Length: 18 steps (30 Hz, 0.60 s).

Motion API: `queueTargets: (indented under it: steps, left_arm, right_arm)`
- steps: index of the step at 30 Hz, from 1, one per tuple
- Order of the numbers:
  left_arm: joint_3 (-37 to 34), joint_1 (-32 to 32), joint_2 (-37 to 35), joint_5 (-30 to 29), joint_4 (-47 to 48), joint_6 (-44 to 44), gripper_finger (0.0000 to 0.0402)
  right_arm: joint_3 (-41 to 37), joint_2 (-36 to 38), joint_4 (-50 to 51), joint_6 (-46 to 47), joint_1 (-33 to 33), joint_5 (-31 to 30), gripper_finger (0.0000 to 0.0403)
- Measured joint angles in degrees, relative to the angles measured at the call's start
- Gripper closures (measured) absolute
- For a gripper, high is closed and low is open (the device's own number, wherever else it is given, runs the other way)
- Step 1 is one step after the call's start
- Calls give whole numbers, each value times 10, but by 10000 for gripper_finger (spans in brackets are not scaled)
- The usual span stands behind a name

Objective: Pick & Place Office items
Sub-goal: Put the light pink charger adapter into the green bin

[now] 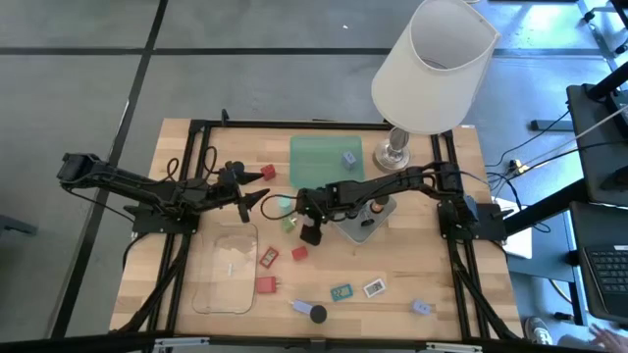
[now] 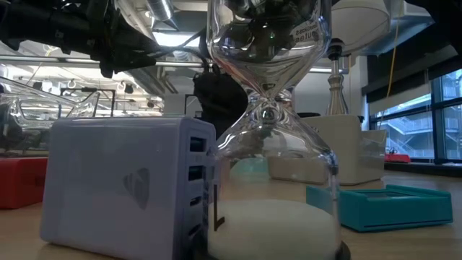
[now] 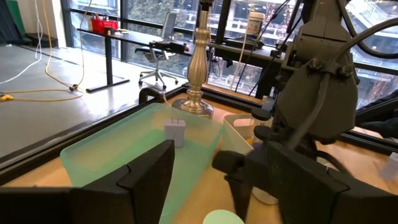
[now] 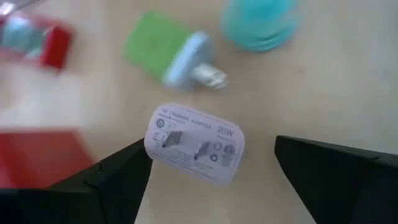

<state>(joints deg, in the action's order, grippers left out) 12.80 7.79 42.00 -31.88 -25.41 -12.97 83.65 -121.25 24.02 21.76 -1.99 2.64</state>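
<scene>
Right tool (image 4: pixel 211 171): jaws wide, above white charger (image 4: pixel 194 144) on table (image 1: pixel 412 265).
Left tool (image 1: pixel 263 201): parted, empty, beside green tray (image 1: pixel 324 157).

Even overhead light, soft shadows; close-range views blurred.

High view: wooden table (image 1: pixel 412 260) evenly lit, pale lamp shade (image 1: pixel 434 65) brightest, faint shadows under the arms. Low view: backlit by ceiling strips and windows; hourglass (image 2: pixel 271 130) shows glare on its glass, white charger block (image 2: pixel 126 189) soft-focused, dim in front. Left wrist view: daylight through windows, green tray (image 3: pixel 134 149) clear, dark fingers (image 3: pixel 143 180) out of focus. Right wrist view: strong blur; white plug adapter (image 4: pixel 194 144) readable, green adapter (image 4: pixel 165 55), teal disc (image 4: pixel 258 25) and red blocks (image 4: pixel 34 40) smeared near the edges.
</scene>
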Motion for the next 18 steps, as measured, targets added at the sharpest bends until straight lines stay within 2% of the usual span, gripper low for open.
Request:
queueTargets:
  steps: [5, 18]
  left_arm:
    - [0, 0, 0, 0, 0, -14, 151]
    - [0, 0, 0, 1, 0, -14, 151]
  right_arm:
    - [0, 0, 0, 16, 1, -48, 64]
    - [0, 0, -42, 47, -1, -52, 65]
